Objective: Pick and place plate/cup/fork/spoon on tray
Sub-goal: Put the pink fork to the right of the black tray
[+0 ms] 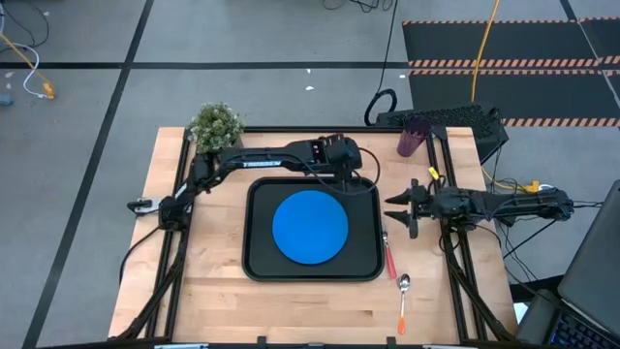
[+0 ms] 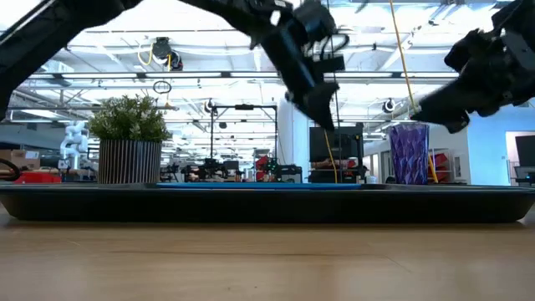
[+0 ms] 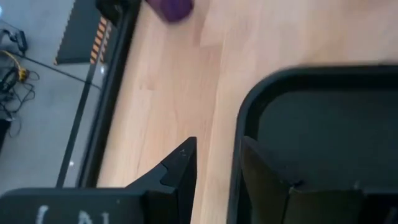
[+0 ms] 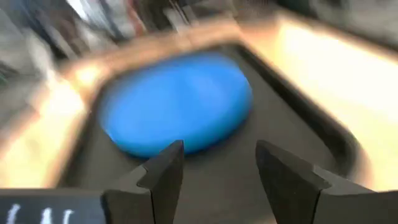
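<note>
The blue plate (image 1: pixel 310 226) lies flat in the black tray (image 1: pixel 260 262) at the table's middle. The purple cup (image 1: pixel 414 138) stands upright near the far right corner of the table. The fork (image 1: pixel 389 257) and the spoon (image 1: pixel 403 301) lie flat on the wood, right of the tray. My left gripper (image 3: pixel 217 168) hangs open above the tray's far right corner (image 3: pixel 249 106), clear of it, as the low view (image 2: pixel 322 109) shows. My right gripper (image 4: pixel 221 162) stands open at the tray's right side (image 1: pixel 395 210), pointing toward the plate (image 4: pixel 177 102), with nothing between its fingers.
A potted green plant (image 1: pixel 215 126) stands at the table's far left, behind the tray. Bare wood (image 1: pixel 291 305) runs between the tray and the near edge. Black frame rails (image 1: pixel 455 262) run along the table's left and right sides.
</note>
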### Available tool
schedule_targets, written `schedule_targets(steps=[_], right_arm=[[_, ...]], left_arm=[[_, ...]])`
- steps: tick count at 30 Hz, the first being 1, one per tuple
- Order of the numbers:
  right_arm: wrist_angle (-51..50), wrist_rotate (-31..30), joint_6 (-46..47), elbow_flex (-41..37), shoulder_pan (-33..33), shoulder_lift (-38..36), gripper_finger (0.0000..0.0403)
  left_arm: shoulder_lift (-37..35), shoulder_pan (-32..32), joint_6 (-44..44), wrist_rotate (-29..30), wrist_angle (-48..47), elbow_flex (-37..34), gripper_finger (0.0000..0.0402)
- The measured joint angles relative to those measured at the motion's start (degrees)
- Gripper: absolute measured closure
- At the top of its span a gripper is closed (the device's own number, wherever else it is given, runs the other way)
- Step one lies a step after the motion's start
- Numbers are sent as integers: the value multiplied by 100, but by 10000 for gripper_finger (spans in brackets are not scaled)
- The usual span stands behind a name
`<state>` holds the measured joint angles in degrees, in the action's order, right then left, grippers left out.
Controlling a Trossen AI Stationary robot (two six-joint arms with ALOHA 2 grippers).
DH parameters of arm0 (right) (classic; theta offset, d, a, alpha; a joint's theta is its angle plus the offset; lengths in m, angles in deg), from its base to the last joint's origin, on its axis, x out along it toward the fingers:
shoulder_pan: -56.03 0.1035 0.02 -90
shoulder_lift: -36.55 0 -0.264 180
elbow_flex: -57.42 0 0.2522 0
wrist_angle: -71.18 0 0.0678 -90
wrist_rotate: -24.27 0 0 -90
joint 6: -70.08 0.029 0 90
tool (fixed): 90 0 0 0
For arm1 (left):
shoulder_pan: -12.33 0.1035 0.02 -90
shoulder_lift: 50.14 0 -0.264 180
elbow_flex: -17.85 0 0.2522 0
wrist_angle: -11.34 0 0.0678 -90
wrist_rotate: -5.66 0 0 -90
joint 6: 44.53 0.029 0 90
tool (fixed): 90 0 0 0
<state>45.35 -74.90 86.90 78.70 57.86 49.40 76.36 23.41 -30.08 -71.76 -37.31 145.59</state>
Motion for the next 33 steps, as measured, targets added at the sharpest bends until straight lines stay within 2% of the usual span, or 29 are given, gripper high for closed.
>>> schedule_targets(steps=[3, 10, 17, 22, 33], right_arm=[[-991, -23, 224, 513, -77, 288, 209], [-1097, 167, 1092, 861, -215, 1073, 209], [-1441, 380, 1551, 879, -266, 1999, 209], [-1399, 750, 1572, 882, -267, 2478, 209], [-1129, 781, 1054, 884, -258, 2975, 209]], left_arm=[[-314, -147, -106, 2, -35, 2, 275], [-924, -580, -310, -16, -50, 2, 275], [-1245, -936, -514, -944, -456, 2, 275], [-1223, -1135, -604, -1110, -490, -2, 275], [-1236, -1336, -779, -1105, 1055, -217, 275]])
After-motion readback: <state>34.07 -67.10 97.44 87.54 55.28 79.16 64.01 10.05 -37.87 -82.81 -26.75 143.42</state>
